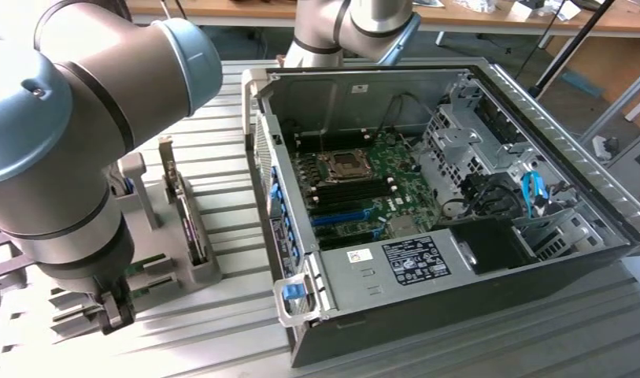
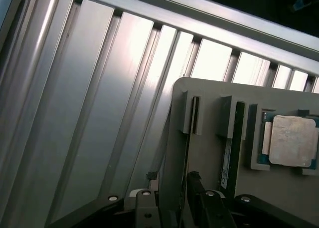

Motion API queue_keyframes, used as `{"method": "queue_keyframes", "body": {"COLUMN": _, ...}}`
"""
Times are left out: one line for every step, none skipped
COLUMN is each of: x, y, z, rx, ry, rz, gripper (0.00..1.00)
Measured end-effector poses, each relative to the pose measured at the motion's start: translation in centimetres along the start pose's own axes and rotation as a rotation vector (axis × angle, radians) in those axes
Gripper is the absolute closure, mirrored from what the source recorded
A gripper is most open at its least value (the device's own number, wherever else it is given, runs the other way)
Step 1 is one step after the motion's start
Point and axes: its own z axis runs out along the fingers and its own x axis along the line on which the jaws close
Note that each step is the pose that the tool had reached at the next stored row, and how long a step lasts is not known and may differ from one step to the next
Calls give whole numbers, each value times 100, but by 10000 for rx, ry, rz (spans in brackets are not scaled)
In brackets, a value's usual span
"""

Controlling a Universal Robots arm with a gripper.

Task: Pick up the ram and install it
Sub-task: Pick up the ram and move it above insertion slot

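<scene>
**Desk:** Where are your jaws?

**Me:** I have the gripper [image 2: 177,210] low over the edge of the holder [image 2: 209,93]. The jaws stand apart and grip nothing. One finger [image 2: 145,210] hangs over the ribbed table [image 2: 75,113], and the other is over the holder itself.

**Desk:** And the ram?

**Me:** The ram [image 2: 226,165] stands on edge in a slot of the holder, not yet installed. It is just inside the finger that is over the holder, so it is in the gap as I read it. I see only its thin edge. I can't tell whether that finger touches it.

**Desk:** What else is near the jaws?

**Me:** A second stick, with a pale label, stands alongside the ram's slot, on the side farther from the gap. Beyond the ram, farther from the jaws, the processor [image 2: 293,140] lies flat in its own recess.

**Desk:** How about the case?

**Me:** From the exterior view, the case [image 1: 571,197] lies open on the table, well apart from the jaws, with the holder between them. Its board [image 1: 372,189] faces up. A card [image 1: 183,216] with a metal bracket stands upright in the holder, between the jaws and the case.
</scene>
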Motion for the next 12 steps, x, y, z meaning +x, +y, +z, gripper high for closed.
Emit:
{"method": "queue_keyframes", "body": {"x": -1, "y": 0, "z": 5, "rx": 6, "ry": -7, "rz": 249, "gripper": 64}}
{"method": "queue_keyframes", "body": {"x": -1, "y": -1, "z": 6, "rx": 8, "ry": -9, "rz": 331, "gripper": 64}}
{"method": "queue_keyframes", "body": {"x": -1, "y": -1, "z": 7, "rx": 8, "ry": -10, "rz": 333, "gripper": 64}}
{"method": "queue_keyframes", "body": {"x": -7, "y": -3, "z": 12, "rx": 12, "ry": -11, "rz": 334, "gripper": 64}}
{"method": "queue_keyframes", "body": {"x": -23, "y": -3, "z": 14, "rx": 9, "ry": -11, "rz": 334, "gripper": 64}}
{"method": "queue_keyframes", "body": {"x": -36, "y": -3, "z": 16, "rx": 10, "ry": -12, "rz": 334, "gripper": 64}}
{"method": "queue_keyframes", "body": {"x": -45, "y": -1, "z": 19, "rx": 12, "ry": -14, "rz": 335, "gripper": 64}}
{"method": "queue_keyframes", "body": {"x": -57, "y": 14, "z": 22, "rx": 12, "ry": -20, "rz": 342, "gripper": 64}}
{"method": "queue_keyframes", "body": {"x": -65, "y": 40, "z": 26, "rx": 14, "ry": -27, "rz": 341, "gripper": 64}}
{"method": "queue_keyframes", "body": {"x": -75, "y": 70, "z": 29, "rx": 16, "ry": -35, "rz": 341, "gripper": 64}}
{"method": "queue_keyframes", "body": {"x": -84, "y": 87, "z": 32, "rx": 18, "ry": -42, "rz": 342, "gripper": 64}}
{"method": "queue_keyframes", "body": {"x": -87, "y": 85, "z": 34, "rx": 20, "ry": -46, "rz": 340, "gripper": 64}}
